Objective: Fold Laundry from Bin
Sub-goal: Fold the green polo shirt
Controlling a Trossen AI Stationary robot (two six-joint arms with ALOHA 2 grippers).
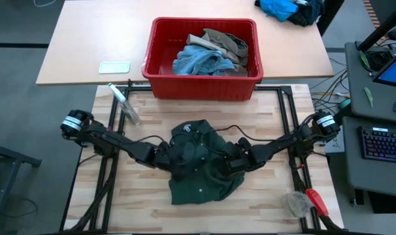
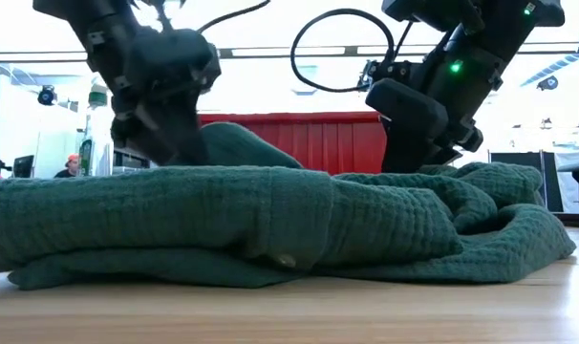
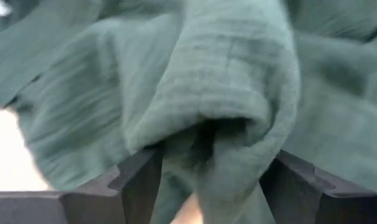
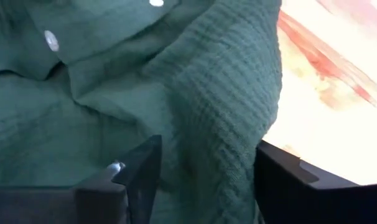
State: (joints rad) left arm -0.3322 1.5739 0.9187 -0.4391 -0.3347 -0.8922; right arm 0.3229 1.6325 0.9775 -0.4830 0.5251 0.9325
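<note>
A dark green buttoned garment (image 1: 201, 163) lies crumpled on the wooden table, resting on its folded underside (image 2: 223, 258). My left gripper (image 1: 166, 155) stands at its left edge and my right gripper (image 1: 234, 162) at its right edge. Both are open, each with a ridge of green cloth between its fingers. The red bin (image 1: 201, 88) stands at the far edge. It holds light blue denim (image 1: 198, 62) and a khaki piece (image 1: 227, 40). My left gripper (image 3: 210, 180) is open around a rounded fold of the green garment (image 3: 226, 124), which fills the gap and touches both fingers. The fingers slant down from the table's left. The fold is slack; the garment lies on the table. My right gripper (image 4: 207, 180) is open around a raised ridge of the green garment's edge (image 4: 226, 124), near its buttons (image 4: 50, 40). The cloth lies against both fingers. The fingers slant down from the table's right. The cloth is slack and rests on the table.
A clear bottle (image 1: 125, 104) lies at the table's far left. A red-handled tool (image 1: 315, 201) and a clear lump (image 1: 297, 203) lie at the near right. A bright blue cloth heap (image 1: 283, 8) sits on the far desk, and a keyboard (image 1: 384, 143) to the right.
</note>
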